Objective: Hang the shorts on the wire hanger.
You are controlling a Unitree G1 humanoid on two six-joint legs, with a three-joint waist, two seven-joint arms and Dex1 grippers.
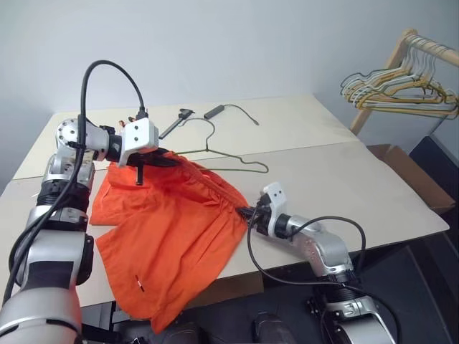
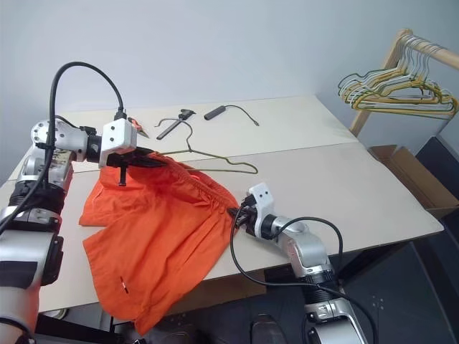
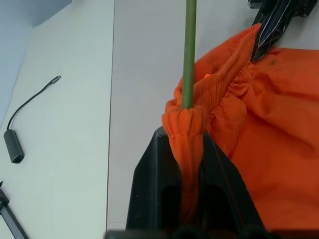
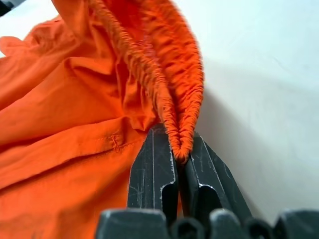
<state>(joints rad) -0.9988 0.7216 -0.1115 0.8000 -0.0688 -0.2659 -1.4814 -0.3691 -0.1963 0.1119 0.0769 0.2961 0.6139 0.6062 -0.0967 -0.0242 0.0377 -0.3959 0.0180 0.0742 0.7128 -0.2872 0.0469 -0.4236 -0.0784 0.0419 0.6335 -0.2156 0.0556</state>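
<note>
Count: one shorts [image 1: 172, 236], one wire hanger [image 1: 215, 154], two grippers.
Shorts: bright orange, thin, gathered waistband; on the table [image 1: 344, 179], hem over the front edge.
Left gripper [image 3: 185, 130]: clamped on waistband, hanger wire alongside.
Right gripper [image 4: 180, 158]: pinching the waistband's other end.
Hanger: grey-olive, flat on table, partly under shorts.

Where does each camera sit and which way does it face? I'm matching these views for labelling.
Left and right eye views: on the head, looking forward and down over the table; both arms show.
Left wrist view: along the left gripper, shut on the shorts beside the wire hanger.
Right wrist view: along the right gripper, shut on the waistband.
Shared: the shorts appear in every view; the left wrist view also catches the right gripper's fingers.
</note>
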